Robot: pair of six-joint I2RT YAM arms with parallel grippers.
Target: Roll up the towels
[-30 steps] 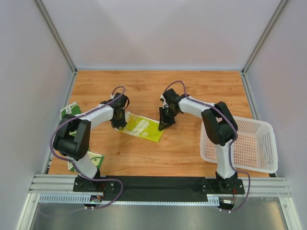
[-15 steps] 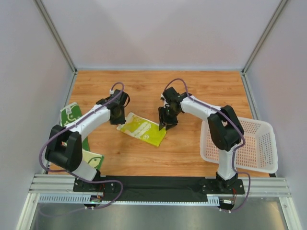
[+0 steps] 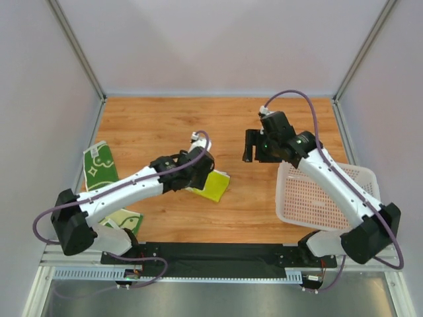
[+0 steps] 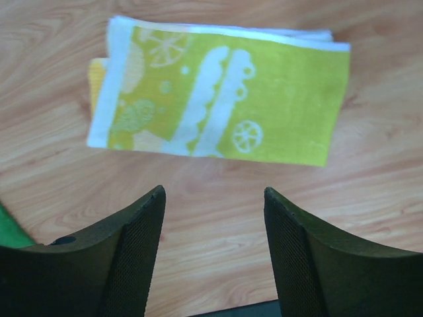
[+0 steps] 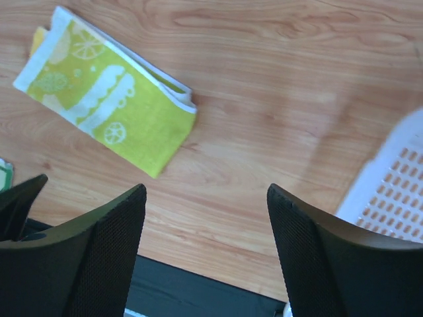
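A yellow-green towel with white and pale yellow prints (image 4: pixel 218 99) lies folded flat on the wooden table, and shows in the right wrist view too, towel (image 5: pixel 109 99). From above only its right end (image 3: pixel 215 186) shows past my left gripper (image 3: pixel 198 173), which hovers over it. My left gripper (image 4: pixel 213 191) is open and empty, short of the towel's near edge. My right gripper (image 3: pixel 251 148) hangs raised to the towel's right; it (image 5: pixel 205 188) is open and empty. The dark green towel with cream prints (image 3: pixel 99 165) lies at the table's left edge.
A white perforated basket (image 3: pixel 360 211) stands at the right edge, its corner (image 5: pixel 396 178) in the right wrist view. A pale printed cloth part (image 3: pixel 127 219) lies by the left arm's base. The black base rail (image 3: pixel 218 254) runs along the near edge.
Both grippers have opened and lifted off the yellow towel. The left arm has swung right over it; the right arm has drawn back up and to the right.
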